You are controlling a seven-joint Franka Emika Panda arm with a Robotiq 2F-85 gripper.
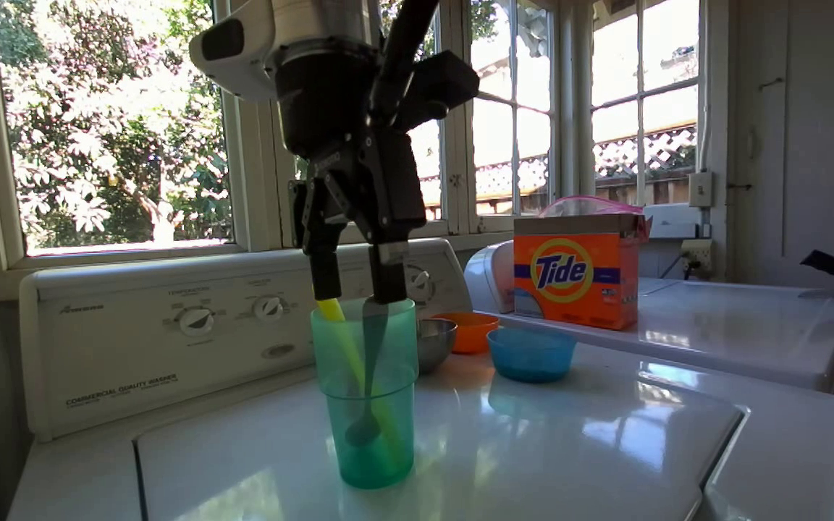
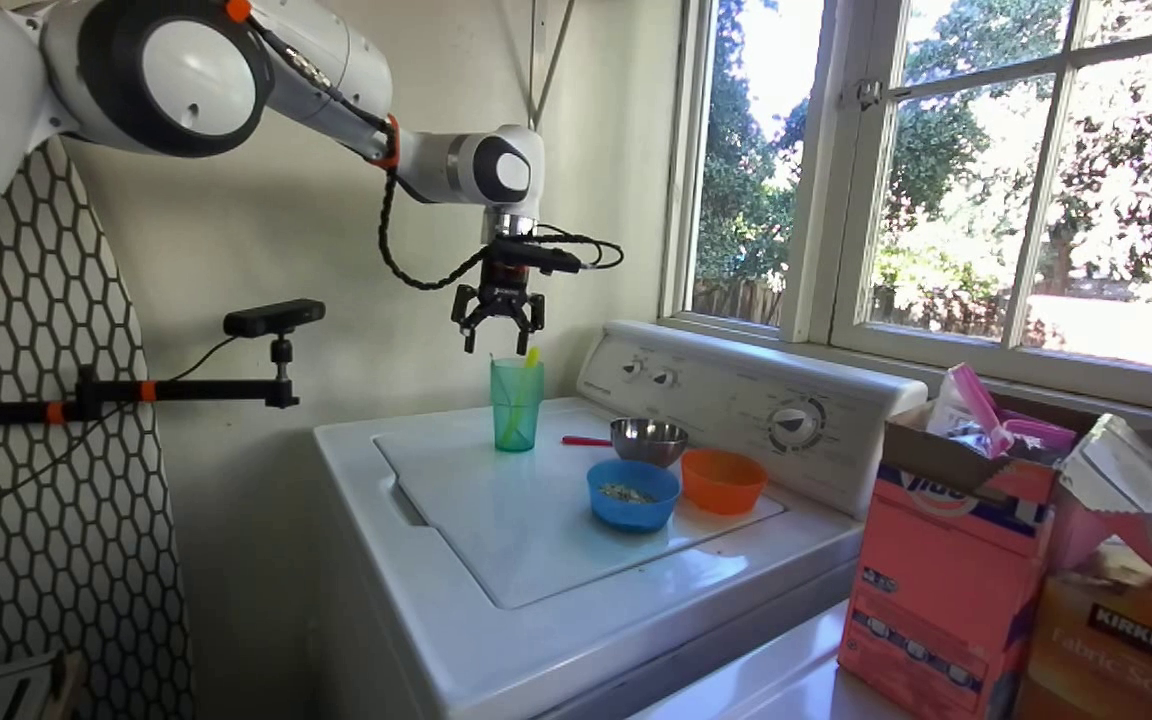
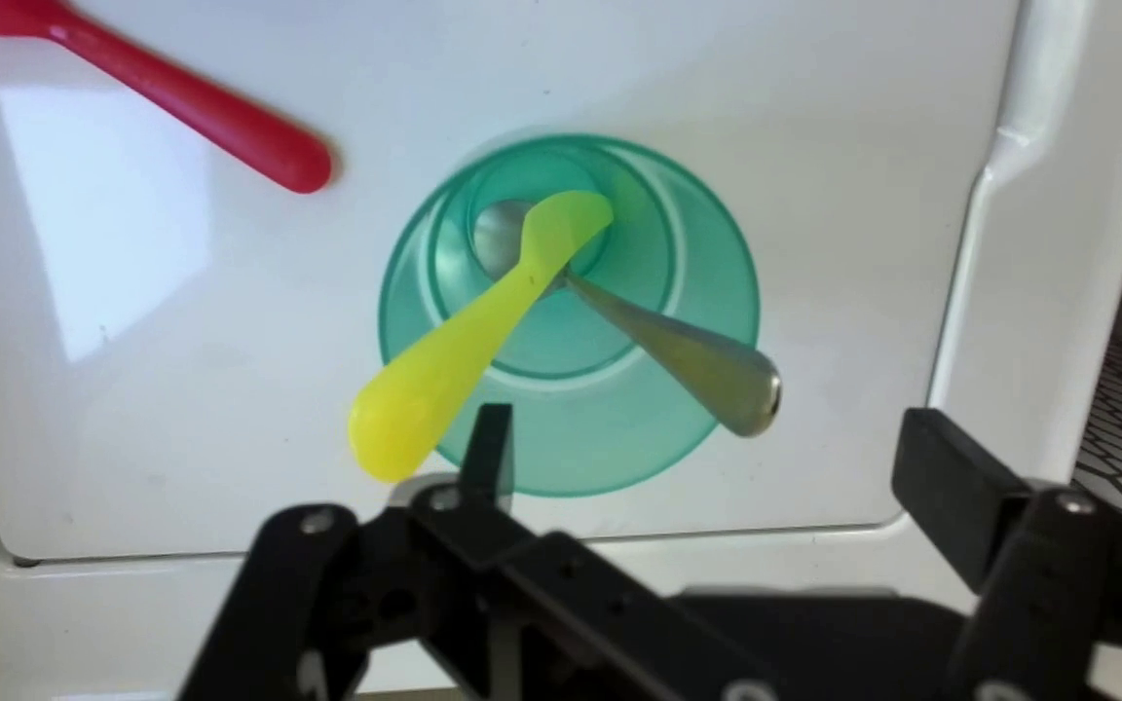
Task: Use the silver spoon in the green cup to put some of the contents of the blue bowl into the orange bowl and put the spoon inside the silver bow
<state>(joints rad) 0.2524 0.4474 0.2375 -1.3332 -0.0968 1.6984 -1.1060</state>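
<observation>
The green cup (image 1: 381,456) stands upright on the white washer lid. The silver spoon (image 3: 692,355) leans in it, bowl end down, handle tip above the rim. A yellow-green utensil (image 3: 434,380) leans in the same cup, crossing over the spoon. My gripper (image 3: 722,458) is open and empty, pointing down above the cup. In the wrist view the spoon's handle tip lies ahead of the gap between the fingers. The blue bowl (image 2: 634,512) holds pale bits. The orange bowl (image 2: 724,482) stands beside it; its inside bottom is hidden. The silver bowl (image 2: 648,440) stands behind the blue bowl.
A red utensil (image 3: 201,102) lies on the lid beside the silver bowl. The washer's control panel (image 2: 736,385) rises along the back, below the windows. A Tide box (image 1: 576,271) and a Kirkland box (image 2: 1126,650) stand on the neighbouring machine.
</observation>
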